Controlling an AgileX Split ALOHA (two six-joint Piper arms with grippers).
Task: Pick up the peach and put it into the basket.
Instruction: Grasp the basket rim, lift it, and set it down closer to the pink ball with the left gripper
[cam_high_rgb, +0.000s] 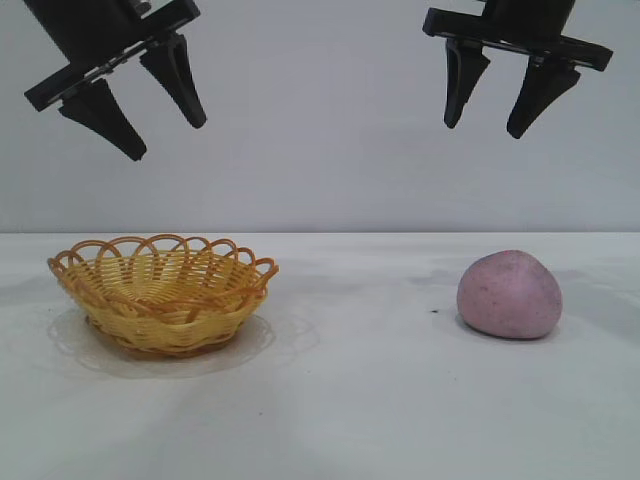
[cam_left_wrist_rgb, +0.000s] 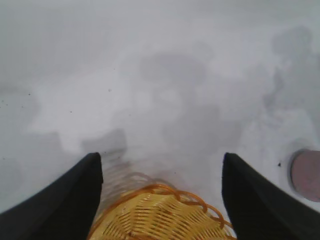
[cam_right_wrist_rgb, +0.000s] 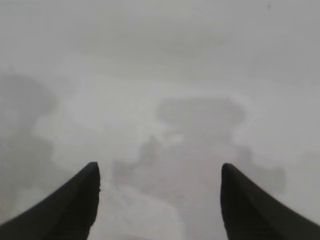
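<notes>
White table (cam_high_rgb: 350, 420) with basket (cam_high_rgb: 163, 293), peach (cam_high_rgb: 509, 294) well apart.

Illumination is soft, even and diffuse, with no hard glare. In the exterior view the white bench (cam_high_rgb: 330, 400) is bright; the basket (cam_high_rgb: 163, 296) and the peach (cam_high_rgb: 509, 294) cast only faint, blurred shadows around their bases. The left wrist view shows hazy grey shadow patches on the bench, with soft focus throughout. The right wrist view is dimmer and greyer, strongly blurred, with vague dark smudges.
</notes>
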